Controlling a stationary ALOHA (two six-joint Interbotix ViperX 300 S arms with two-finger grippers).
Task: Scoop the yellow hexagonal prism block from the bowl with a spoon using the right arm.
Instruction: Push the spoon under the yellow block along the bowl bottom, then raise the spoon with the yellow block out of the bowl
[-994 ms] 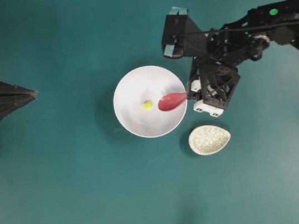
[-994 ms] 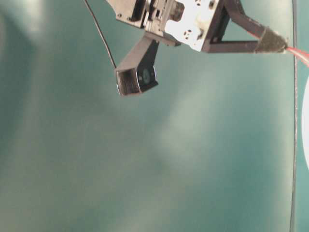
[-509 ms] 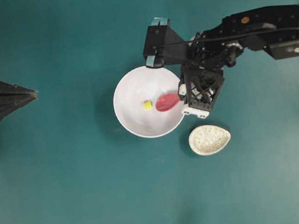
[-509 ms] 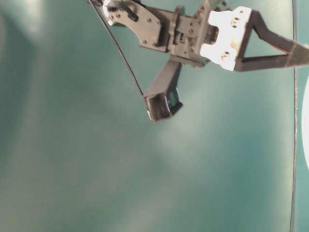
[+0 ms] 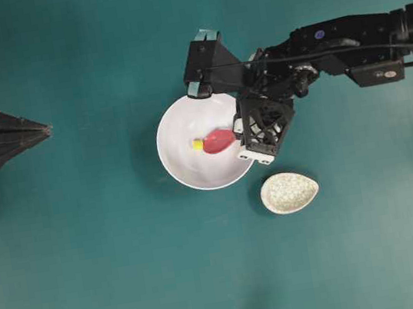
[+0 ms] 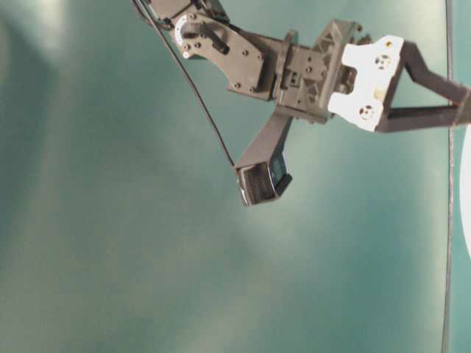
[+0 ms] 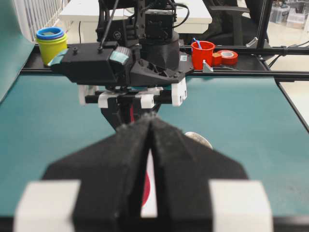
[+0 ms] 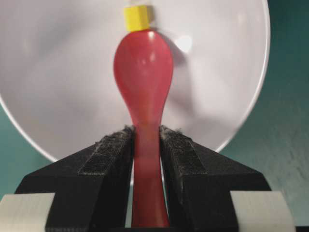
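Red-pink spoon (image 8: 145, 82) is being clamped by its handle in the right pincer (image 8: 145, 145), scoop tip touching the yellow hexagonal prism block (image 8: 138, 17) inside the bowl (image 8: 58, 87), for getting beneath it, while the left pincer (image 7: 150, 145) is sitting shut, empty.

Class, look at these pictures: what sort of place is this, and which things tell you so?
Probably a robotics lab or workshop bench. Two black robot arms, left gripper and right gripper, work over a teal table; behind it stand tape rolls, stacked cups and desks.
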